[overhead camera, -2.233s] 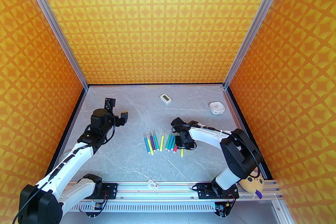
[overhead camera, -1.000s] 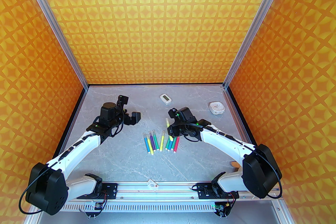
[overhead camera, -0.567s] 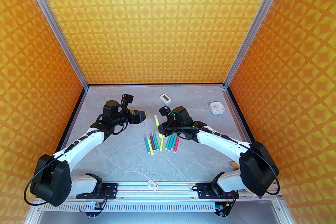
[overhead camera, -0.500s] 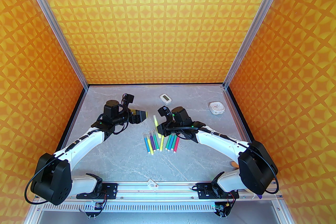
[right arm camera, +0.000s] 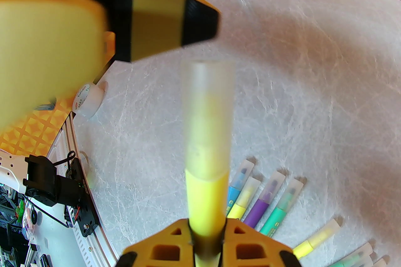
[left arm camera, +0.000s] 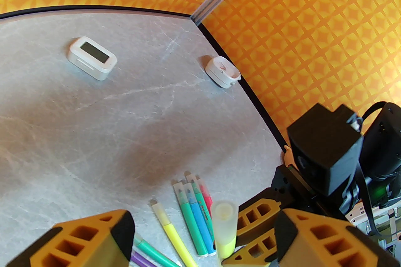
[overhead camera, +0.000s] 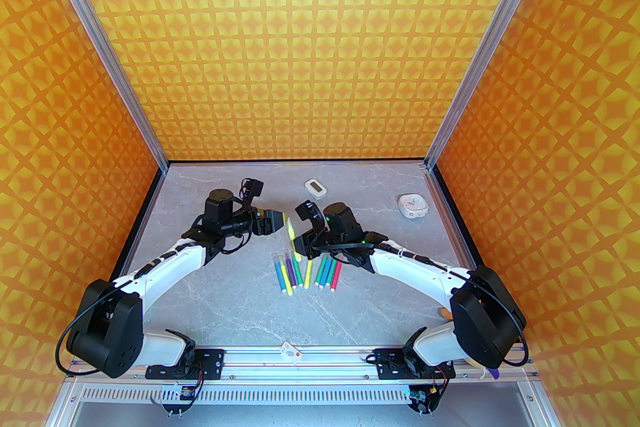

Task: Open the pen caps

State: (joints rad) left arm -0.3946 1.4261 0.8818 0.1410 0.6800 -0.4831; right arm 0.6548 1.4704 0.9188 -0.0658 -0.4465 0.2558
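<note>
My right gripper (overhead camera: 300,246) (right arm camera: 206,242) is shut on a yellow pen (overhead camera: 291,232) (right arm camera: 206,197), holding it above the table with its pale translucent pen cap (right arm camera: 208,115) (left arm camera: 223,218) pointing away from the wrist. My left gripper (overhead camera: 278,220) (left arm camera: 205,226) is open, and the cap stands between its orange fingers (left arm camera: 94,237) without visibly touching either. One left finger (right arm camera: 175,15) hangs just above the cap. Several more capped pens (overhead camera: 302,271) (left arm camera: 192,212) (right arm camera: 269,200) lie side by side on the grey table below.
A white digital timer (overhead camera: 315,188) (left arm camera: 92,57) and a small white clock (overhead camera: 413,205) (left arm camera: 223,71) sit at the back of the table. A tape roll (right arm camera: 86,100) lies near the left edge. Orange patterned walls enclose three sides.
The right gripper lifted the yellow pen off the row and carried it left and back. The left arm swung right until its fingers flank the cap, and they have narrowed.
</note>
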